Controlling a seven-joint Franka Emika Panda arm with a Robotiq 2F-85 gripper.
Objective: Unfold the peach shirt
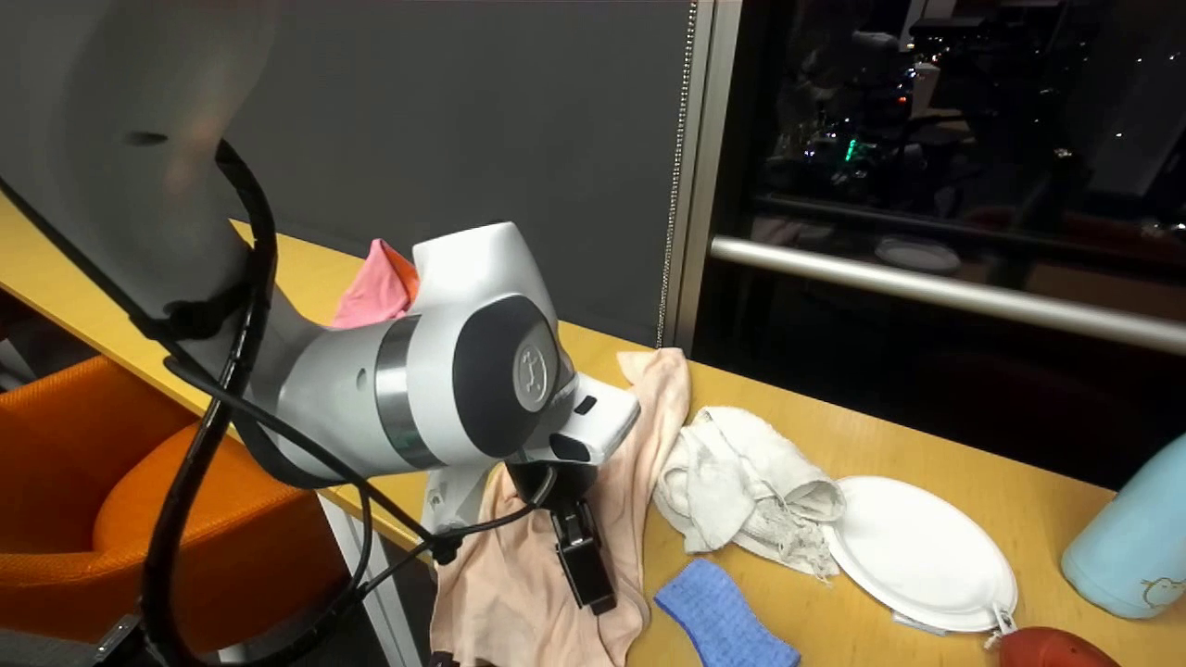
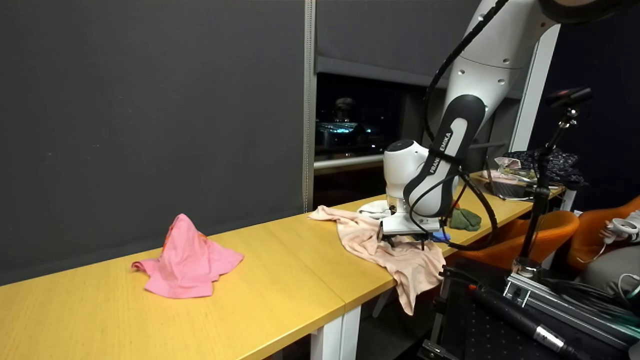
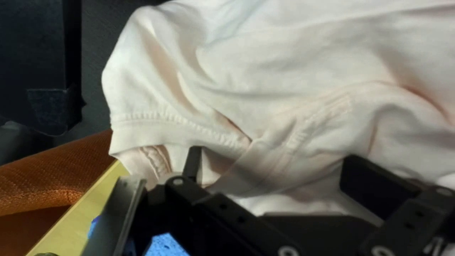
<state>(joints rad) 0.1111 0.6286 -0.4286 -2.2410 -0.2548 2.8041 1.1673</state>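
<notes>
The peach shirt (image 1: 519, 593) lies crumpled and stretched out on the wooden table. It shows in both exterior views (image 2: 360, 235), with one end near the window side and the other hanging over the front edge. My gripper (image 2: 406, 244) points down at the shirt, low over its front part. In the wrist view the fingers (image 3: 270, 161) are wide apart, with loose folds and a stitched hem of the shirt (image 3: 284, 71) below and between them. The gripper is open and not closed on the cloth. Whether the fingertips touch the shirt I cannot tell. The arm hides part of it.
A white towel (image 1: 741, 491), a blue cloth (image 1: 723, 611), a white plate (image 1: 927, 556), a red object (image 1: 1056, 648) and a light blue bottle (image 1: 1130, 537) are on the table (image 2: 280, 280). A pink cloth (image 2: 187, 265) lies farther along it. An orange chair (image 1: 185, 491) stands by the edge.
</notes>
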